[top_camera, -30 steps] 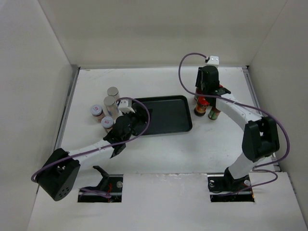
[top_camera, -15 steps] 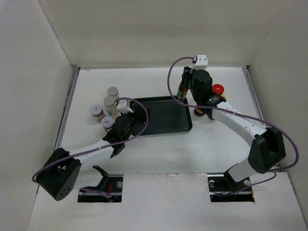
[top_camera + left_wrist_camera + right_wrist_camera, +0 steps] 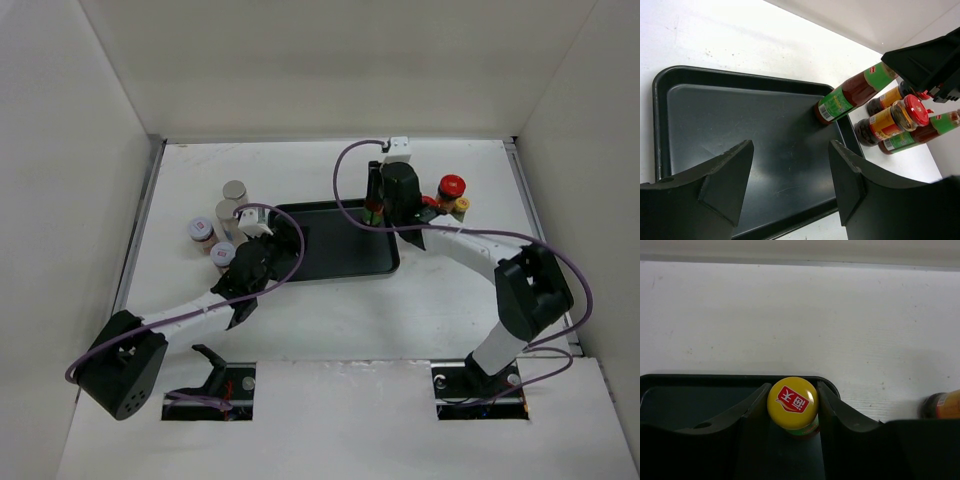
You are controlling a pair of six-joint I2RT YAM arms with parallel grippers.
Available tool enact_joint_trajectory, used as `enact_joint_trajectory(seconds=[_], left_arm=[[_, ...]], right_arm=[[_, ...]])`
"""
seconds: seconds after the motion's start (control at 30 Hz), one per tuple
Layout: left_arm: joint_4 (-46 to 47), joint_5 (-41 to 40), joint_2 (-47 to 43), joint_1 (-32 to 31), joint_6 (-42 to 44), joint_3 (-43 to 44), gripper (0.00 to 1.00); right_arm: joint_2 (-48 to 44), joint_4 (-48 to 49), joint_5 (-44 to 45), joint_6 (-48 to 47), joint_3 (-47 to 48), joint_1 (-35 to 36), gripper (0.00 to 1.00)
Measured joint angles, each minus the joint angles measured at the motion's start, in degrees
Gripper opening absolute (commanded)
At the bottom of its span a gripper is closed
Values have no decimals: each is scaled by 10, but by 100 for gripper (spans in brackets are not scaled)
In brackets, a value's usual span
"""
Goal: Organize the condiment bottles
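Our right gripper [image 3: 386,200] is clamped on the yellow cap of a slim dark bottle [image 3: 850,95], which stands upright in the far right corner of the black tray [image 3: 659,130]. Its base is at or just above the tray floor; we cannot tell which. The main risk, as we judge it, is that corner. The bottle is tall and narrow and sits close to the raised rim, so letting go with the base on the slope would tip it. A finger dragging on the cap could do the same. Swinging back could also knock the red-lidded jar [image 3: 452,186] and its neighbours just beside the forearm. Our left gripper [image 3: 787,180] hangs spread and empty over the tray's near left part, so the two arms could crowd each other.

A second ago the bottle was over the table just right of the tray. Now it is inside the rim, while the left arm has barely shifted.
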Motion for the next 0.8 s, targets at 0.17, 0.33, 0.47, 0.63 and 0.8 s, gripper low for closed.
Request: enact_joint_trajectory(seconds=[0.17, 0.33, 0.47, 0.63, 0.8], left_arm=[[0, 0, 0, 1, 0, 0, 61], [3, 1, 2, 1, -1, 0, 61], [5, 4, 5, 1, -2, 0, 61], [5, 7, 5, 1, -6, -1, 62], [18, 12, 15, 1, -13, -1, 62]], right_arm=[[0, 33, 0, 0, -16, 7, 61], [-4, 74, 2, 0, -19, 15, 75], [-44, 75, 7, -2, -39, 22, 68], [-186, 71, 60, 4, -109, 27, 21], [-307, 37, 155, 29, -142, -44, 39]])
